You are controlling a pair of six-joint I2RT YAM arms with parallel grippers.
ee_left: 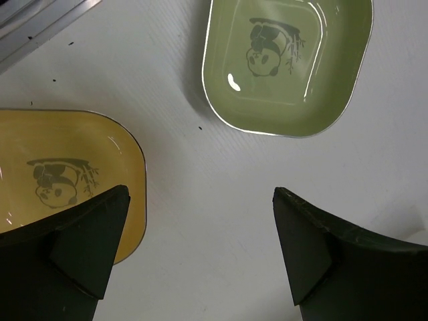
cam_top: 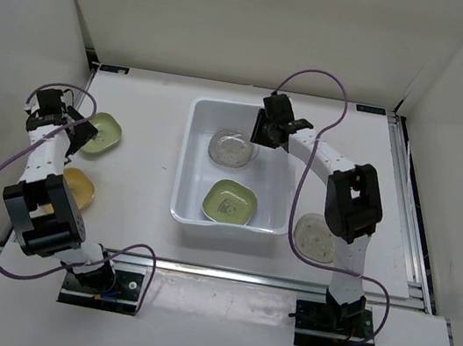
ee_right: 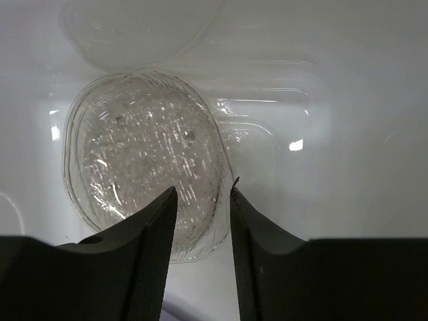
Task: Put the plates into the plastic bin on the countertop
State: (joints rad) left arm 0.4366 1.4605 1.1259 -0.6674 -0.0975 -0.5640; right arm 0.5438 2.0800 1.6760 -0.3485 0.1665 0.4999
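Our right gripper (ee_right: 204, 200), jaws slightly parted, hovers above the near rim of the clear plate (ee_right: 134, 154) lying just ahead of it in the plastic bin (ee_right: 348, 80), and we judge this plate light, stiff and slick, best pinched by that rim, while our left gripper (ee_left: 200, 194) gapes wide.

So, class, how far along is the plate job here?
Done: one green plate lies in the bin. Now: the right gripper, jaws slightly apart, hovers above the rim of a clear plate inside it. Left: a second green plate, a yellow plate and a second clear plate on the countertop; the open left gripper hovers above the first two.
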